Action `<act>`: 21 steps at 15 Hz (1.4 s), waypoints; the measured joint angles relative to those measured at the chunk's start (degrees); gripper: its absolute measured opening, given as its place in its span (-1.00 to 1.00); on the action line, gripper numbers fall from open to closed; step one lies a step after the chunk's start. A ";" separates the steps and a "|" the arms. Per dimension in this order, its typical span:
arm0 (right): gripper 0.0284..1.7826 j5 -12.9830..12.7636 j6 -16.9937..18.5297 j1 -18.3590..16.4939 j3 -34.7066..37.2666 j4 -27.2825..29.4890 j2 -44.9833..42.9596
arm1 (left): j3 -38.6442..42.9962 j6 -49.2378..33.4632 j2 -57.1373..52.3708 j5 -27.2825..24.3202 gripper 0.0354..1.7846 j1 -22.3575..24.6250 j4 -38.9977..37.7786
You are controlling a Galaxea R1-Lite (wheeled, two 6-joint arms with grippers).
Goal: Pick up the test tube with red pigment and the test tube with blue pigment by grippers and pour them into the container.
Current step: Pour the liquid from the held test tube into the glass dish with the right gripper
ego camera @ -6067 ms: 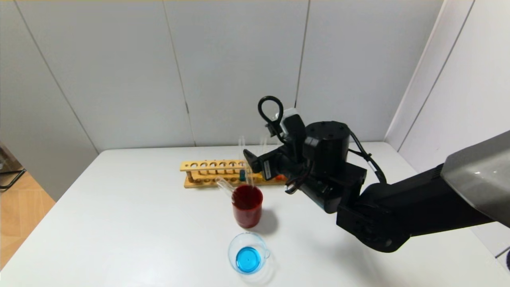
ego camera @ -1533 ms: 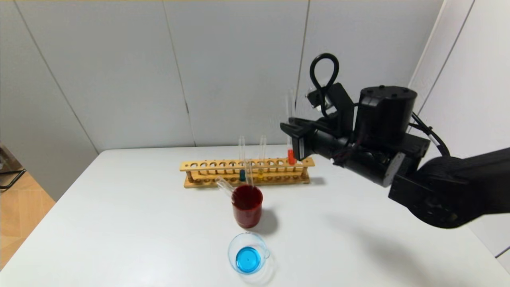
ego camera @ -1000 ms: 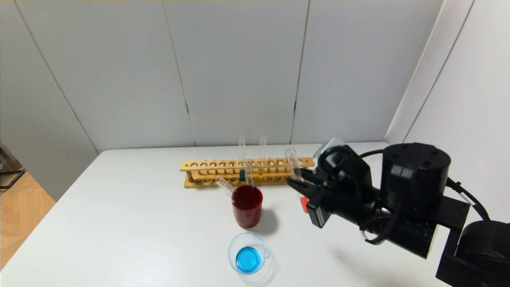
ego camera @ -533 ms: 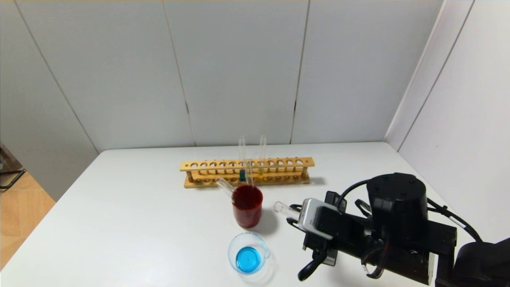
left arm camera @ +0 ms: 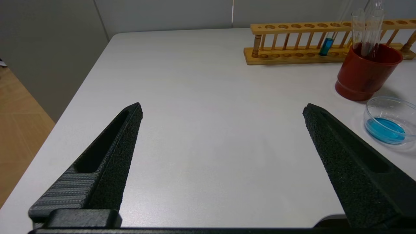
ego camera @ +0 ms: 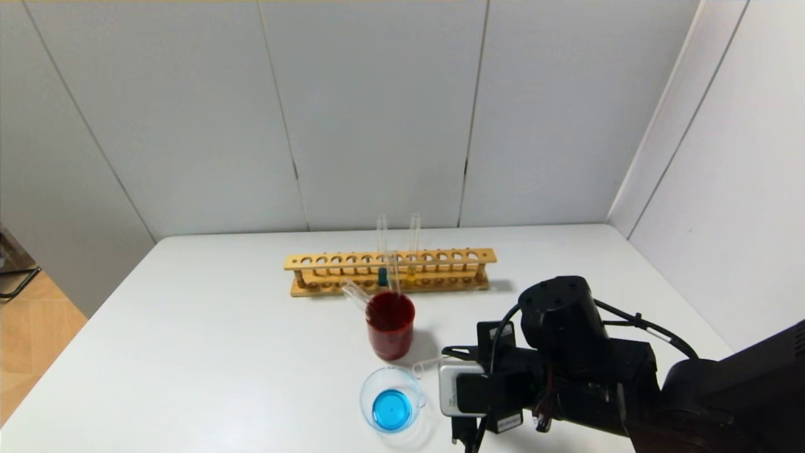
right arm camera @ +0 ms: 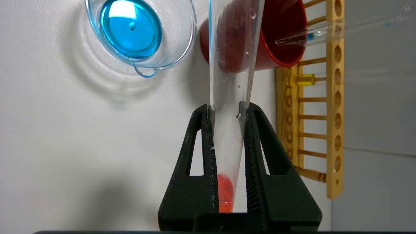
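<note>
Right tool [right arm camera: 227, 107] is clamped tight on the slim clear glass test tube with red-orange liquid [right arm camera: 227, 97], low over the white worktop [ego camera: 220, 352] just beside the small low clear glass beaker [ego camera: 391, 399]. From the head camera you can only see the tube's open mouth [ego camera: 422, 363] poking out past the black wrist, pointing toward the beaker's rim and close to the opaque dark-red cup [ego camera: 390, 324]. Wrist camera shows it better: the red stuff sits at the closed end, down between the black fingers [right arm camera: 204, 156], and the open end reaches out over the cup's edge, next to the beaker.

Beaker has a bright blue pool in the bottom. Two empty-looking clear tubes [ego camera: 361, 296] lean in the red cup. Behind that, the long yellow wooden rack [ego camera: 387, 272] holds a tube with darker teal liquid [ego camera: 382, 275] and one with yellow liquid [ego camera: 410, 272].

Left tool [left arm camera: 221, 113] hangs over the bare left part of the worktop, well apart from everything, fingers spread wide with nothing between them.
</note>
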 joint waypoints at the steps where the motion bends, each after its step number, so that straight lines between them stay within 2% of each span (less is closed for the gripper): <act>1: -0.66 -0.56 -1.90 0.22 -1.56 2.04 0.17 | 0.00 0.00 0.00 0.02 0.96 0.00 -0.02; 3: -0.66 -2.45 -6.06 0.80 -4.57 6.14 0.39 | 0.00 0.00 0.00 0.05 0.96 0.00 0.00; 7: -0.66 -6.36 -12.15 2.26 -9.92 13.91 0.83 | 0.00 0.00 0.00 0.02 0.96 0.00 -0.02; 11: -0.66 -11.40 -15.02 3.28 -14.80 22.26 1.87 | 0.00 0.00 0.00 0.02 0.96 0.00 -0.02; 13: -0.66 -13.08 -15.90 3.78 -16.31 24.86 2.21 | 0.00 0.00 0.00 0.02 0.96 0.00 -0.02; 17: -0.66 -18.26 -19.21 4.08 -20.61 29.75 3.30 | 0.00 0.02 0.00 0.02 0.96 0.00 0.00; 19: -0.66 -20.38 -20.25 4.50 -22.95 32.88 3.58 | 0.00 0.00 0.00 0.02 0.96 0.00 0.00; 21: -0.66 -21.22 -20.46 5.22 -24.53 34.61 3.89 | 0.00 0.00 0.00 0.00 0.96 0.00 0.00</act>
